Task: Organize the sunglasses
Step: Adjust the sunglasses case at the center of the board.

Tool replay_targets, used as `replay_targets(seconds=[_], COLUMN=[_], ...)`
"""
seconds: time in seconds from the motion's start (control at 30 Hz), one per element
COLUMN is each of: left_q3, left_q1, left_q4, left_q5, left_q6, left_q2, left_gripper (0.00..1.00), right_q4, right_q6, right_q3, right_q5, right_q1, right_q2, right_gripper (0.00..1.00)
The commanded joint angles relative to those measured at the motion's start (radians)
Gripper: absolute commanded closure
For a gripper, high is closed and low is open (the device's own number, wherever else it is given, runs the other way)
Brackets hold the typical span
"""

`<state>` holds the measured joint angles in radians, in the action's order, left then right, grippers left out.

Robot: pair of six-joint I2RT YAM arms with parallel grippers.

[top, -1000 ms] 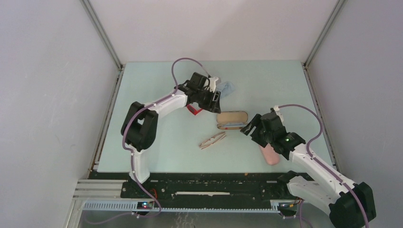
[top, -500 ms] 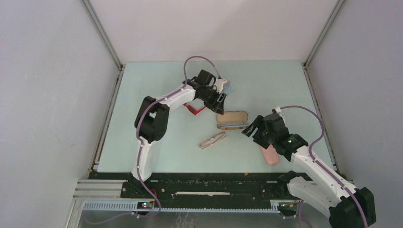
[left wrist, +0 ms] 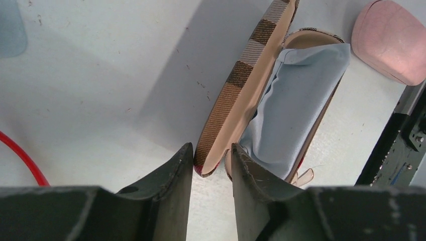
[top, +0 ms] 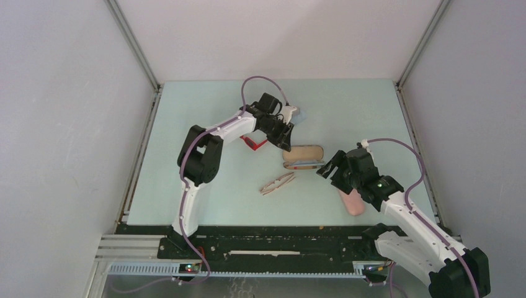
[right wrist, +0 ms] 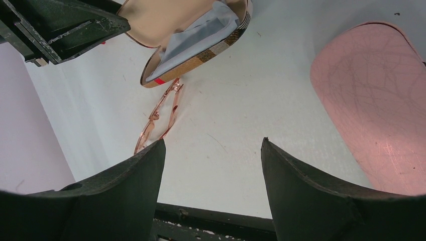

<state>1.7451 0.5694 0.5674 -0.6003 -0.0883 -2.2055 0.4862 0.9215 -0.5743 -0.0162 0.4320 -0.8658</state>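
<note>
- The pale green table (top: pixel 205 186) carried everything; neither pair of sunglasses was cased yet.
- The open plaid oblong case (top: pixel 304 152), lined with a pale blue cloth (left wrist: pixel 296 100), sat just 3 o'clock of centre.
- The closed pink oblong case (top: pixel 352 202) lay at the plaid case's 4 o'clock.
- The left gripper (left wrist: pixel 211 150) had its jaws narrowly apart astride the lid's end, probably to steady it. I could not tell whether it pinched.
- The right gripper (right wrist: pixel 213 143) hovered wide open and empty between both cases, seemingly ready to fetch.
- The red plastic-framed sunglasses (top: pixel 253 144) lay at the plaid case's 10 o'clock.
- The slim rose-gold sunglasses (top: pixel 277 184) lay at its 7 o'clock.
</note>
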Motion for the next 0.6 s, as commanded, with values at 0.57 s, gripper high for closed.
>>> replay_targets(seconds=[0.57], left_q3=[-0.063], left_q1=[0.019], left_q4=[-0.061], left_q5=[-0.026], left_q6=[0.005], left_q2=[0.016], left_gripper=[0.58], right_q4=[-0.03], right_q6=[-0.013], right_q3=[0.008], right_q5=[0.037], right_q1=[-0.006], right_q2=[-0.009], right_gripper=[0.22])
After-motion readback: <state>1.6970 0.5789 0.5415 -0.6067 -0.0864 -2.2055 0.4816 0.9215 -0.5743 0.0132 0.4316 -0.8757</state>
